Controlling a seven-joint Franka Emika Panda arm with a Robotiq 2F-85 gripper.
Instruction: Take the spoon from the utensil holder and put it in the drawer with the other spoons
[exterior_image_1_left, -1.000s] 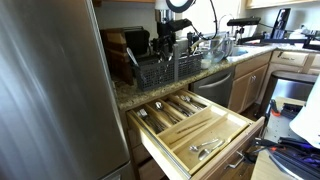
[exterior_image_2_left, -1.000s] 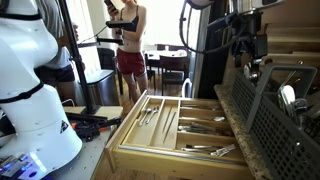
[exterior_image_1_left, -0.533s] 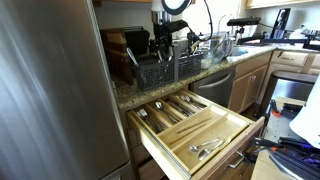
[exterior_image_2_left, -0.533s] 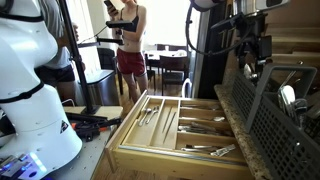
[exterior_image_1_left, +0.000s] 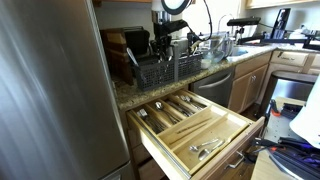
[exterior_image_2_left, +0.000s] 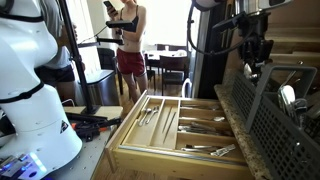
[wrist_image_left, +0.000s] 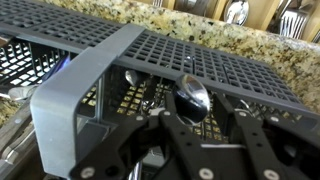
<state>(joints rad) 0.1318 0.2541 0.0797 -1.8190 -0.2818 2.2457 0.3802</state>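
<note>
While the spoon (wrist_image_left: 192, 96) is seen standing bowl-up inside the utensil holder (wrist_image_left: 110, 70), nothing of the task can be counted as done except that the drawer (exterior_image_1_left: 240, 135) is found pulled open. The gripper (wrist_image_left: 203, 135) is held just above the holder with its jaws parted, and the spoon's bowl is framed between the two fingers in the wrist view. No contact with the spoon can be made out, so the grasp is judged not yet made. Nearly everything is judged to be left: the spoon must be gripped, lifted clear of the grid walls, carried down to the drawer and laid among like pieces. Silvery cutlery (exterior_image_1_left: 165, 108) is sorted between the wooden dividers, and other spoons can be seen lying in one of the compartments.

The holder is set on a speckled granite countertop (exterior_image_1_left: 125, 95), directly above the drawer. A kitchen is shown: a stainless refrigerator (exterior_image_1_left: 50, 90) is placed beside the counter and brown cabinet doors (exterior_image_1_left: 245, 88) are ranged below it. A person (exterior_image_2_left: 126, 45) is seen in the background in an exterior view, near dining chairs.
</note>
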